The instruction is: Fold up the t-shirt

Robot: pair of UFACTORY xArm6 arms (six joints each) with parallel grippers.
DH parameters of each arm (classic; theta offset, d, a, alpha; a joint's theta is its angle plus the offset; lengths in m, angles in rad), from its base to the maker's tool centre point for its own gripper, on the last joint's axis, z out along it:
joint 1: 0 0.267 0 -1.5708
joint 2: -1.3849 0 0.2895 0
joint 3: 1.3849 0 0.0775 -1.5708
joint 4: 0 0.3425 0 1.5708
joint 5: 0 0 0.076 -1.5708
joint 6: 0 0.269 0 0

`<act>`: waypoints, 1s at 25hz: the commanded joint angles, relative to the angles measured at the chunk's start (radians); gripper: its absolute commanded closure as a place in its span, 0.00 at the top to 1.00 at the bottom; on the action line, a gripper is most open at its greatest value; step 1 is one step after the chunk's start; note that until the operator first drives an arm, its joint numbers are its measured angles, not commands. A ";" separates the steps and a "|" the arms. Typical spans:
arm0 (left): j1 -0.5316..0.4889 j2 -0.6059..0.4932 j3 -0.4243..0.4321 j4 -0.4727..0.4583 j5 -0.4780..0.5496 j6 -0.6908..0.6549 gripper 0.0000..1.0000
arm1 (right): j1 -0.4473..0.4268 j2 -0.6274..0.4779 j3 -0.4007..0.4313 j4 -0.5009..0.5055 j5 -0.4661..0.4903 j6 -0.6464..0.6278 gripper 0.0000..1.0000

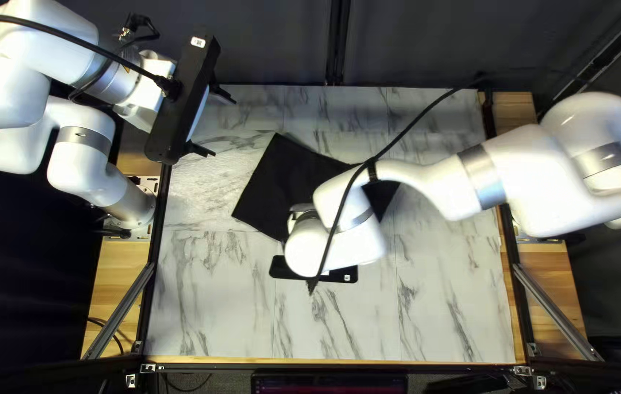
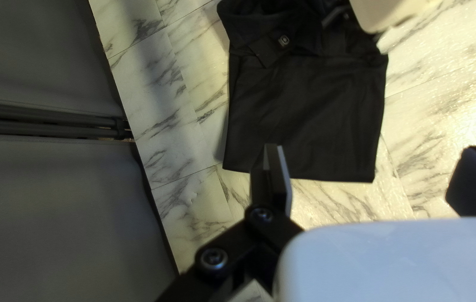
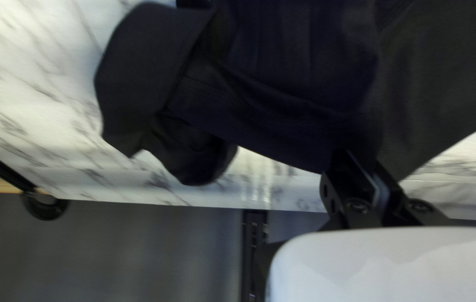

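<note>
Across the middle and far part of the counter (image 1: 208, 306) lies our black shirt (image 1: 274, 186), its body fairly flat but rumpled around what looks like the collar (image 2: 260, 28). Our right end effector (image 3: 361, 156) is pressed together, pinching black cloth of the shirt; our left end effector (image 2: 373, 150) is spread wide and holds nothing, raised at the left of the top left view.

The main danger, as we judge it, is a one-sided pull. With nothing pinning the other side, the whole shirt could skid or twist over the counter instead of folding. A shallow pinch might slip, or catch one layer and leave the other behind, and the loose bunch beside our grip could get trapped as a lump. If our left arm (image 1: 99, 69) came in to help, it could bump our right arm (image 1: 427, 186), which reaches over the cloth, or its slack cable (image 1: 332, 226).

As for labels, the shirt has a small pale mark (image 2: 284, 40), and a tiny sticker (image 1: 198, 41) sits on our left wrist's black bar (image 1: 179, 102); we read no writing from either.
</note>
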 commanded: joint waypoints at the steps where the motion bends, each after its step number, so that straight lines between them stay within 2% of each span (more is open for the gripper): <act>1: 0.000 0.000 0.000 0.000 0.000 0.000 1.00 | -0.023 -0.065 0.155 -0.064 -0.123 0.101 0.00; 2: 0.000 0.000 0.000 0.000 0.000 0.000 1.00 | -0.040 -0.107 0.254 -0.088 -0.200 0.162 0.00; 3: 0.000 0.000 0.000 0.000 0.000 0.000 1.00 | -0.050 -0.127 0.308 -0.102 -0.246 0.201 0.00; 5: 0.000 0.000 0.000 0.000 0.000 0.000 1.00 | -0.062 -0.166 0.392 -0.122 -0.316 0.264 0.00; 6: 0.000 0.000 0.000 0.000 0.000 0.000 1.00 | -0.064 -0.176 0.409 -0.126 -0.331 0.278 0.00; 7: 0.000 0.000 0.000 0.000 0.000 0.000 1.00 | -0.063 -0.209 0.455 -0.131 -0.362 0.302 0.04; 8: 0.000 0.000 0.000 0.000 0.000 0.000 1.00 | -0.060 -0.234 0.483 -0.133 -0.380 0.315 0.96; 9: 0.000 0.000 0.000 0.000 0.000 0.000 1.00 | -0.057 -0.256 0.507 -0.134 -0.396 0.325 1.00; 12: 0.000 0.000 0.000 0.000 0.000 0.000 1.00 | -0.041 -0.338 0.578 -0.130 -0.416 0.343 1.00; 25: 0.000 0.000 0.000 0.000 0.000 0.000 1.00 | -0.041 -0.338 0.578 -0.130 -0.416 0.343 1.00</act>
